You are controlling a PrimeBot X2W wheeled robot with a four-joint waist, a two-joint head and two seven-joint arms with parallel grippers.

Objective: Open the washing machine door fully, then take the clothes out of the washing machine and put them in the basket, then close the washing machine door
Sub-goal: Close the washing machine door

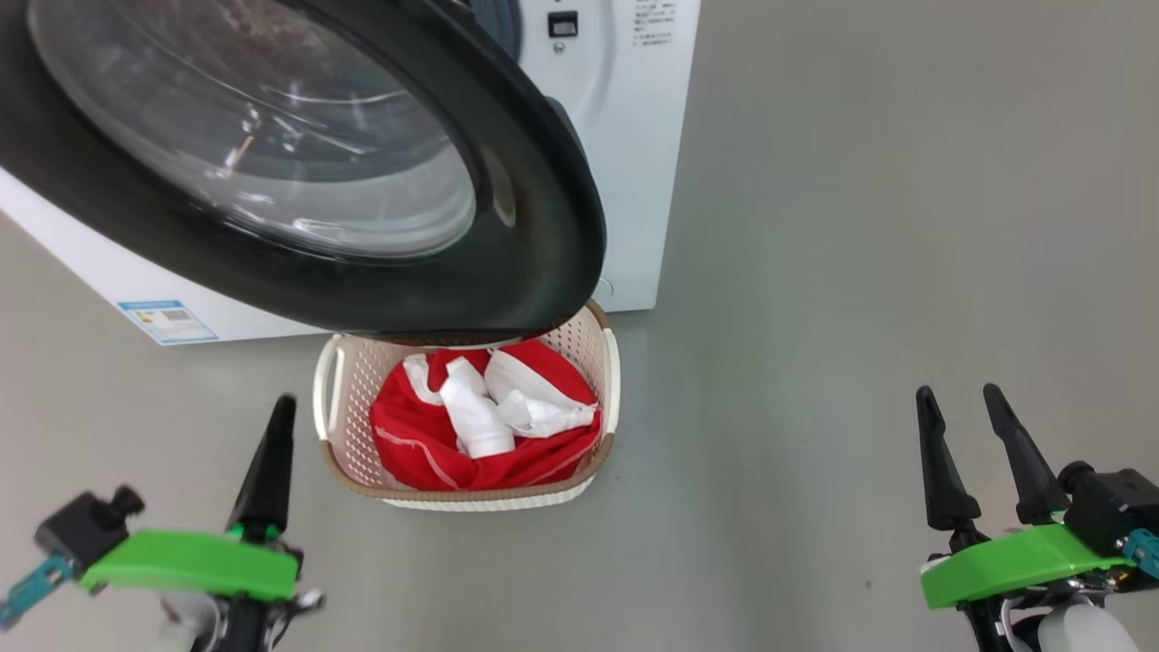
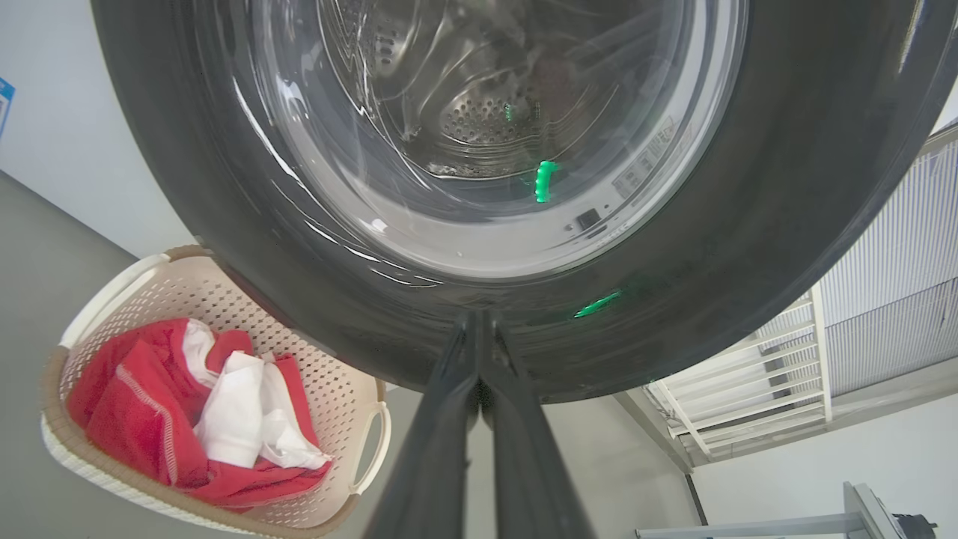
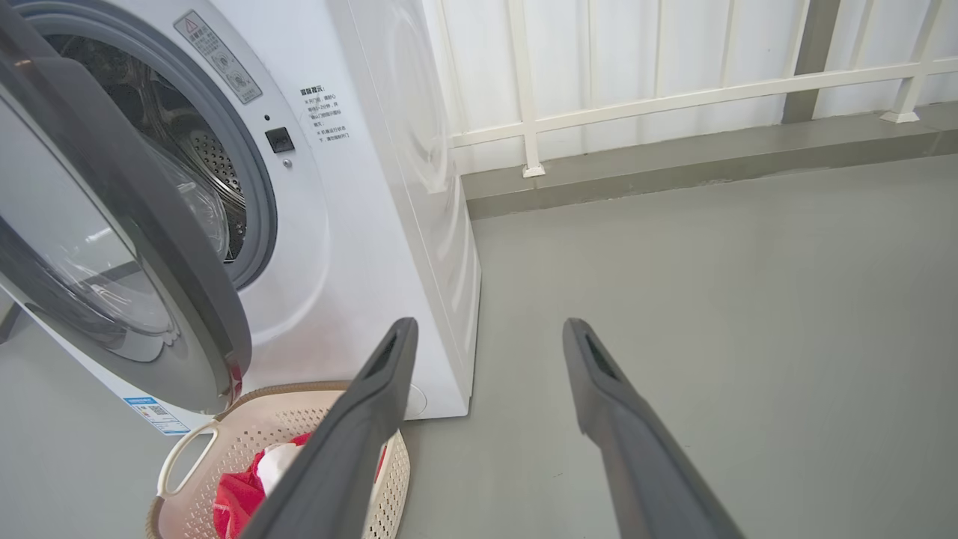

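Red clothes [image 1: 453, 444] fill the basket [image 1: 349, 398] below the open door [image 1: 534, 226]; my left gripper [image 1: 282, 409] is closed, my right gripper [image 1: 958, 394] apart.

Plain grey floor [image 1: 860, 226], smooth & matte, w/ two things standing on it — a white washing machine [image 1: 634, 163] at the back, and a cream perforated basket [image 1: 355, 407] just in front, toward the machine's right front corner.
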